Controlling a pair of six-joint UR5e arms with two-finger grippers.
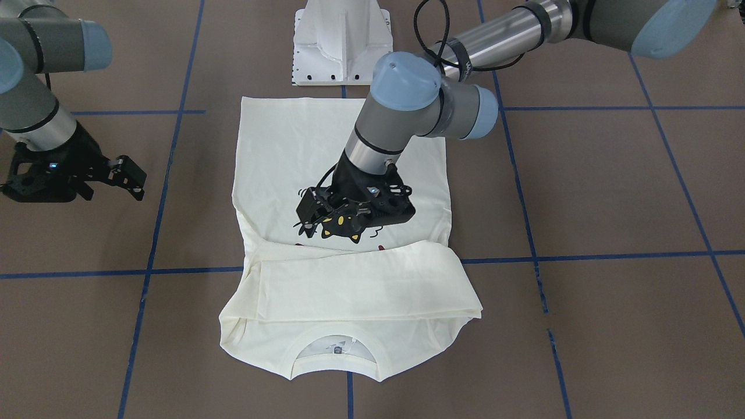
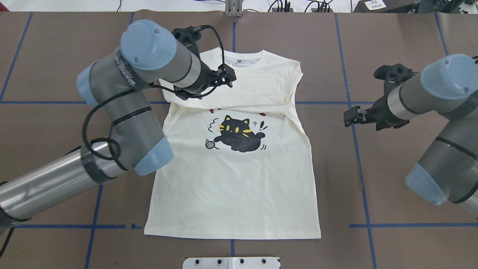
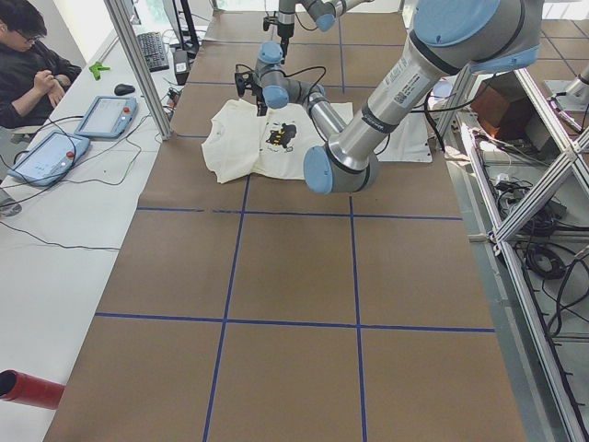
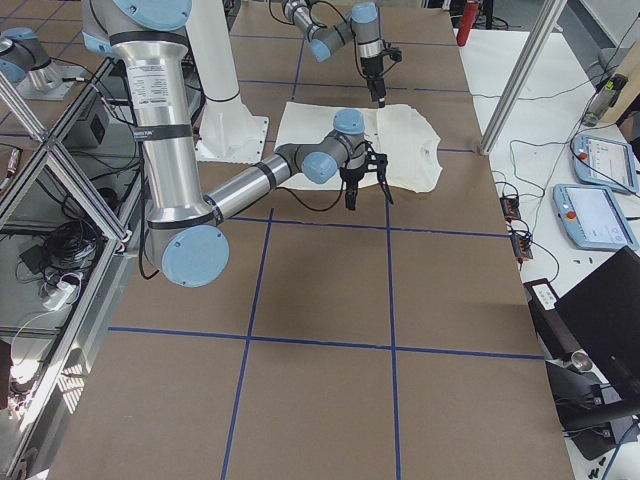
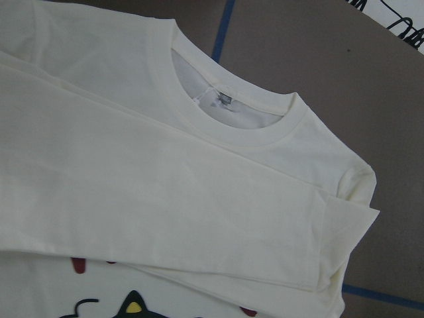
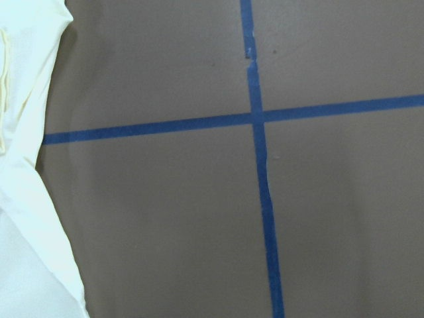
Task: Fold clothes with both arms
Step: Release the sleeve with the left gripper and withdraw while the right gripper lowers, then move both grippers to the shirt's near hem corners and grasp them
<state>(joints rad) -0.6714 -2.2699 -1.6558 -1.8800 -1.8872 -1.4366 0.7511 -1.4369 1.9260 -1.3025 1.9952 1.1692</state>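
The cream shirt lies flat on the brown table, cat print facing up and collar at the far end from the base. Both sleeves are folded across the chest and partly cover the red lettering. My left gripper hovers over the folded sleeves near the collar; its jaws look open and hold nothing. Off the shirt's side over bare table, my right gripper is open and empty. The right wrist view catches only the shirt's edge.
The white pedestal base stands just behind the shirt's hem. Blue tape lines cross the brown table. A person sits at a side bench with tablets, past the aluminium frame posts.
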